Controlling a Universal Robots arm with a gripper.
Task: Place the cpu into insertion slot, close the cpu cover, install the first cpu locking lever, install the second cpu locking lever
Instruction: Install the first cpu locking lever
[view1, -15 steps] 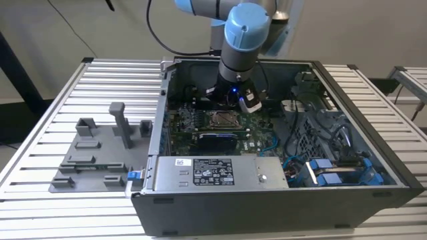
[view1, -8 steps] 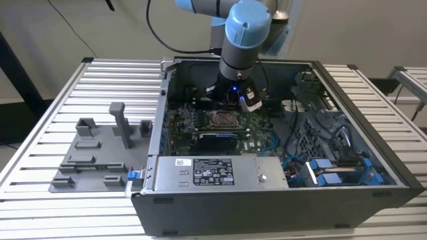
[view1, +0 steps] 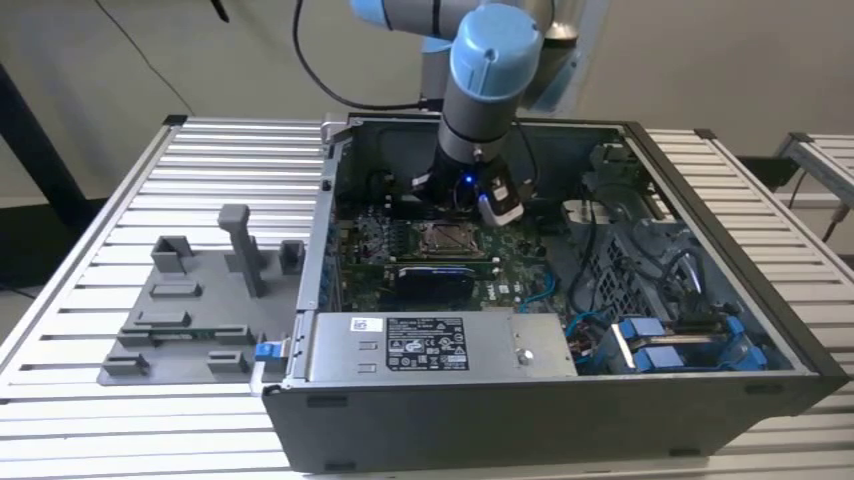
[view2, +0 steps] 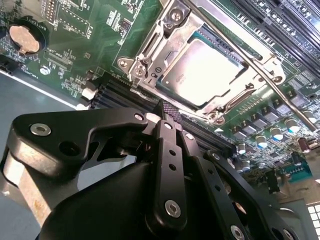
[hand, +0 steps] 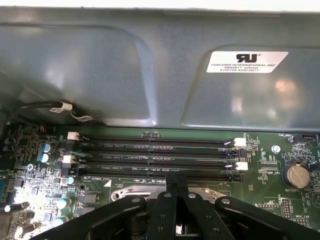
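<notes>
As the exterior view shows it, we find the gripper (view1: 491, 210) low inside the open computer case (view1: 534, 420), just beside the insertion slot (view1: 447, 238). In the second wrist view the cpu (view2: 205, 70), flat and dull silver, sits in the slot under the lowered cpu cover (view2: 167, 50). A lever rod (view2: 290, 100) lies alongside; we cannot tell whether it is latched. In the first wrist view the fingertips (hand: 173, 182) are clenched together, empty.

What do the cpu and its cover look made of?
The cpu: a metal lid, matte silver-tan, with a soft, even sheen. The cover: probably bare stamped steel, brighter silver, with sharp glints along its bent edges and punched holes.
</notes>
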